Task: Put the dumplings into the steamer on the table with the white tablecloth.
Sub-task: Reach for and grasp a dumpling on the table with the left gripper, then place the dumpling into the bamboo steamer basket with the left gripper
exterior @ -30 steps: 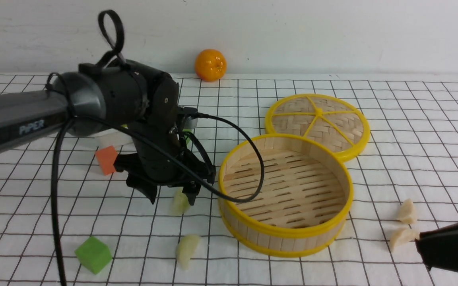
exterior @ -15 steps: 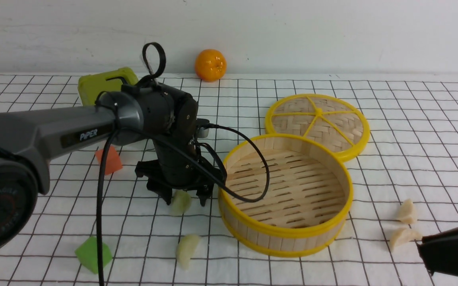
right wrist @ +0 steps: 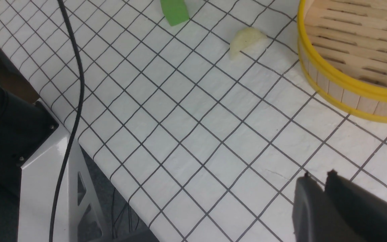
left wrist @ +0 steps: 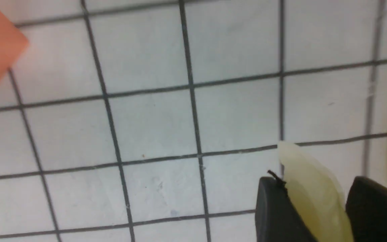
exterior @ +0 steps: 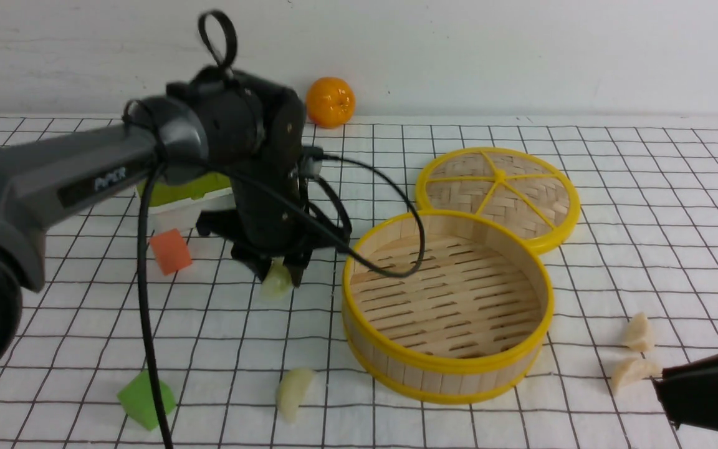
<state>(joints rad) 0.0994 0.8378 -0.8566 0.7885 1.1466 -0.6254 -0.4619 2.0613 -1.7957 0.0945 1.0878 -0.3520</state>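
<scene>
Nothing had reached the steamer (exterior: 452,369): its slatted floor lay bare, so 0 of 4 dumplings were in. The left gripper (exterior: 278,275) clenched 1 pale greenish dumpling (exterior: 275,285), apparently clear of the white tablecloth (exterior: 646,187), just beside the steamer's rim on the side facing the table's left edge. 3 lay on the cloth: a second greenish dumpling (exterior: 292,393) near the front edge, and a far cream dumpling (exterior: 638,332) with a near cream dumpling (exterior: 630,373) toward the front right corner. The right gripper (right wrist: 317,177) hung beside the near one, jaws closed on nothing. The gripped dumpling looked smooth, waxy and crescent-shaped, pinched across its flat sides, its curved edge poking past the fingertips (left wrist: 274,208).
</scene>
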